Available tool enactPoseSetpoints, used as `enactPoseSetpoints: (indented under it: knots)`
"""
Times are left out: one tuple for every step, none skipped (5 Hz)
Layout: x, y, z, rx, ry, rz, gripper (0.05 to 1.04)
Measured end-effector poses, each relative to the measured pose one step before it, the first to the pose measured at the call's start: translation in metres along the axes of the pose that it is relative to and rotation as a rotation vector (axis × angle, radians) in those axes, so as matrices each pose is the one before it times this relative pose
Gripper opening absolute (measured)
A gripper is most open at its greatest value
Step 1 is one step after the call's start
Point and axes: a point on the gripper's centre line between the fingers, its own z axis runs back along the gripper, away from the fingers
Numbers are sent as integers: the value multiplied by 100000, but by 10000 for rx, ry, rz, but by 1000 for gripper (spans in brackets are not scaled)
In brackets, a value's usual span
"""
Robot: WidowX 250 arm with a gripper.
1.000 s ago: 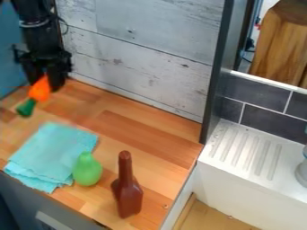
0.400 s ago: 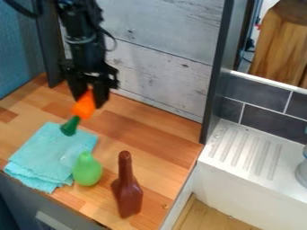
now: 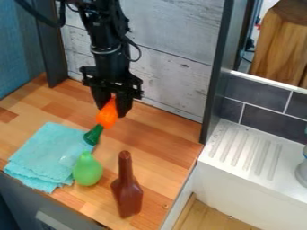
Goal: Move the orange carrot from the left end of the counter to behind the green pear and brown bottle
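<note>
Gripper (image 3: 112, 107): closed on the toy carrot (image 3: 107, 115), one finger each side of the orange body. Count: 1 gripper, 1 carrot. Carrot is tilted, orange end up in the grip, green end down. Landmark = folded turquoise cloth (image 3: 45, 155). Carrot's green end is at the cloth's back right corner in the view; can't tell if it touches or just overlaps in the line of sight. Gripper is behind the cloth and a bit to its right.

Containers: 1 brown toy bottle (image 3: 127, 195), right of the cloth and well apart from it, neck pointing up. Walls are opaque, contents can't be told. Nothing else reads clearly as a container.

Other counts: 1 cloth, stacked in layers, edges slightly offset. 1 green toy pear (image 3: 87, 170), at the cloth's front right edge, narrow end toward the back, between cloth and bottle.

All three sit on the wooden countertop (image 3: 162, 130). Behind the cloth, past the gripper: whitewashed plank wall (image 3: 162, 67). Far right of the cloth: 1 white ridged drainboard (image 3: 246, 155), with 1 grey object (image 3: 303, 173) cut off by the view edge, type unclear.
</note>
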Motion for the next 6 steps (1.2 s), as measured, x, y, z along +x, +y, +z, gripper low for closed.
enactPoseSetpoints:
  knots:
    - [510,-871,-867,-71,-10,15,559]
    - [383,-858,-1244,-29,179,-63,559]
    - [146,-917,-1672,-20,380,64,559]
    - [127,-603,-1019,-212,17,138,559]
    - [-289,16,-1126,-38,75,121,559]
    - [-51,-191,-335,-134,45,96,559]
